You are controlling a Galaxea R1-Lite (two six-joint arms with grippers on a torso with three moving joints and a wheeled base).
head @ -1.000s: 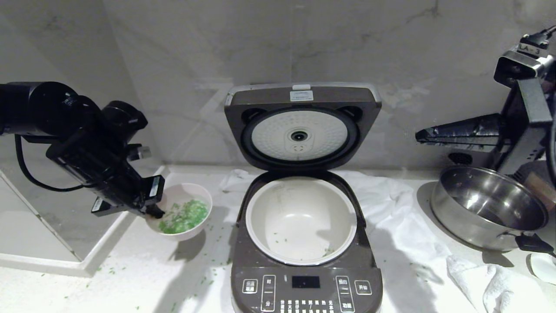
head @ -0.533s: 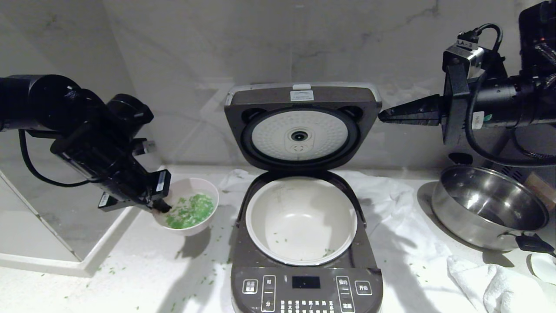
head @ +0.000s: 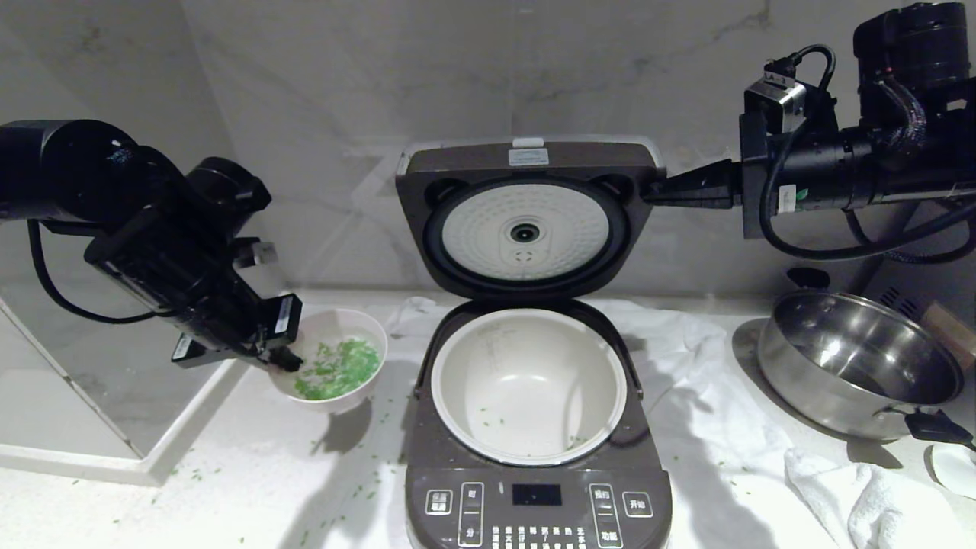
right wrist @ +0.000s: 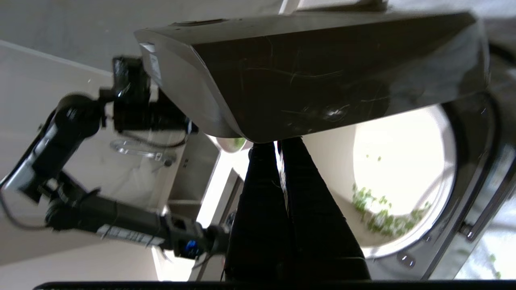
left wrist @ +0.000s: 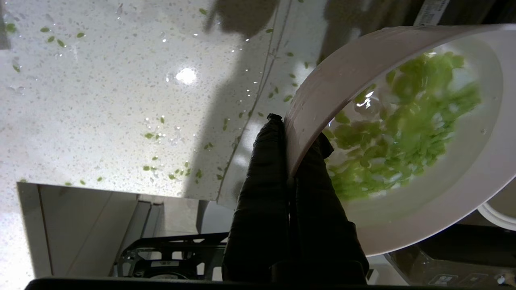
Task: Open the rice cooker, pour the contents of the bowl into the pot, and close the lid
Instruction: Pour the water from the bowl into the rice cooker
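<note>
The rice cooker [head: 534,499] stands in the middle with its lid [head: 526,164] raised upright, pale dimpled plate facing me. The cream pot [head: 526,381] holds a few green bits. To the cooker's left my left gripper [head: 284,360] is shut on the near rim of the pink bowl [head: 358,324], held just above the counter, with the green contents [head: 335,370] inside. The left wrist view shows one finger on each side of the bowl [left wrist: 403,229] wall, at the left gripper [left wrist: 297,133]. My right gripper [head: 648,194] is shut, its tips at the lid's right edge; the lid [right wrist: 322,80] fills the right wrist view above the right gripper [right wrist: 278,145].
A shiny steel pan [head: 854,366] with black handles sits at the right on a white cloth [head: 686,343]. A crumpled towel [head: 854,488] lies in front of it. A raised ledge [head: 114,412] borders the left. Green bits [head: 343,488] are scattered over the counter.
My right arm has swung left until its shut tips reach the lid's right edge. The left gripper has carried the bowl a little up and toward the cooker.
</note>
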